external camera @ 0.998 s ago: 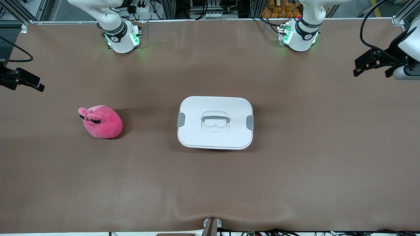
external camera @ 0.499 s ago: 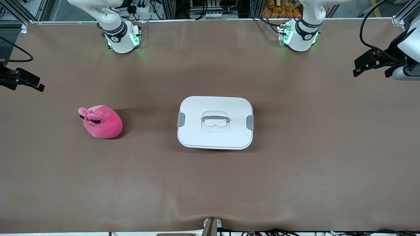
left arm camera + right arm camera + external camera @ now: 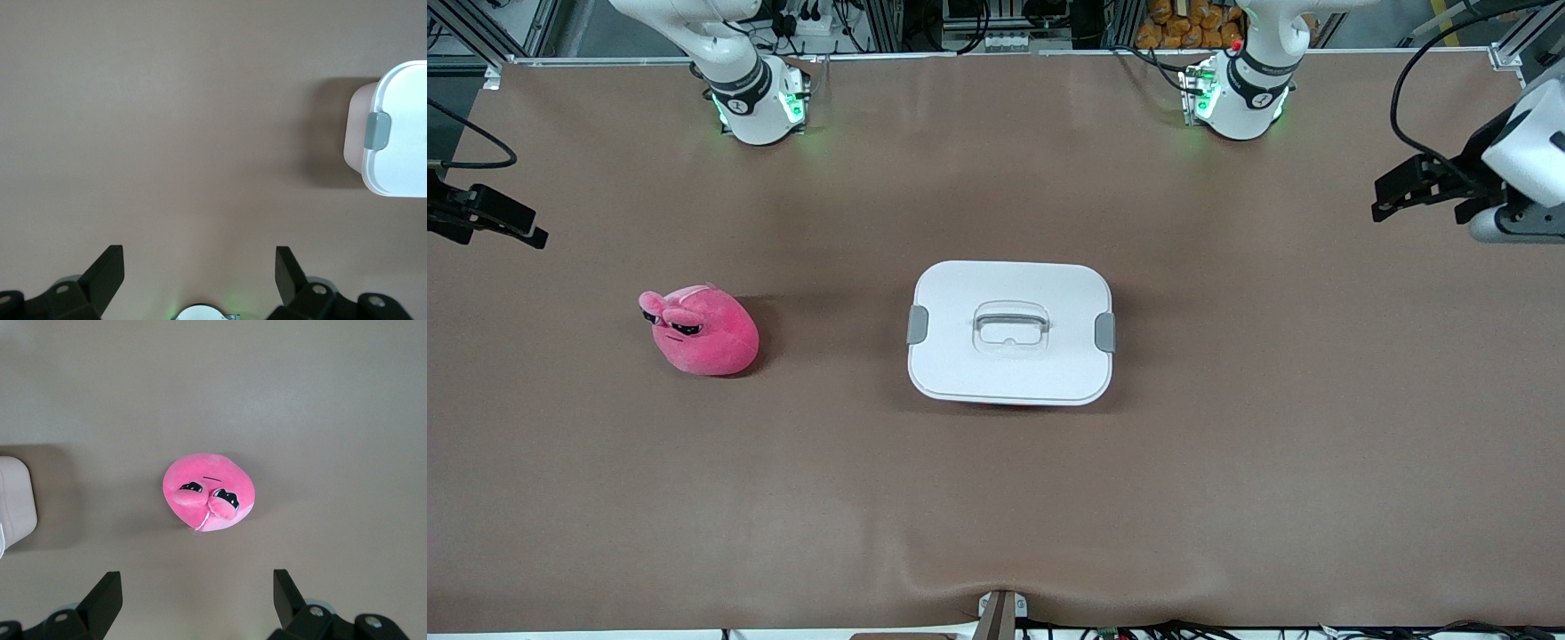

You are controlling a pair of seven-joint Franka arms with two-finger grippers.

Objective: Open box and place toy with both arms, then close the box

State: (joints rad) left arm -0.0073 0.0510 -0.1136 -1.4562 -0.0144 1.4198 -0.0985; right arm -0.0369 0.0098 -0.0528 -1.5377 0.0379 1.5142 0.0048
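the box (image 3: 1010, 332) sits in the middle of the brown table (image 3: 996, 498), its white lid (image 3: 1011, 356) on, with the clear recessed handle (image 3: 1010, 325) at the lid's centre and a grey clip at each short end (image 3: 917, 324) (image 3: 1104, 332). the pink plush toy (image 3: 701, 329) lies on the table toward the right arm's end, well apart from the box, its sleepy eyes turned toward that end.

the left gripper (image 3: 1394, 194) hangs over bare table at the left arm's end, well apart from the box; in the left wrist view its two fingers (image 3: 103, 273) stand wide apart with nothing between them, and the box end with one grey clip (image 3: 377, 130) shows at the picture's edge.

the right gripper (image 3: 511, 227) hangs over the table's edge at the right arm's end, well apart from the toy. in the right wrist view its fingers (image 3: 103, 597) are spread wide and empty, the toy (image 3: 208, 492) lies on the table below and ahead of them, and a corner of the box (image 3: 17, 501) shows at the edge.
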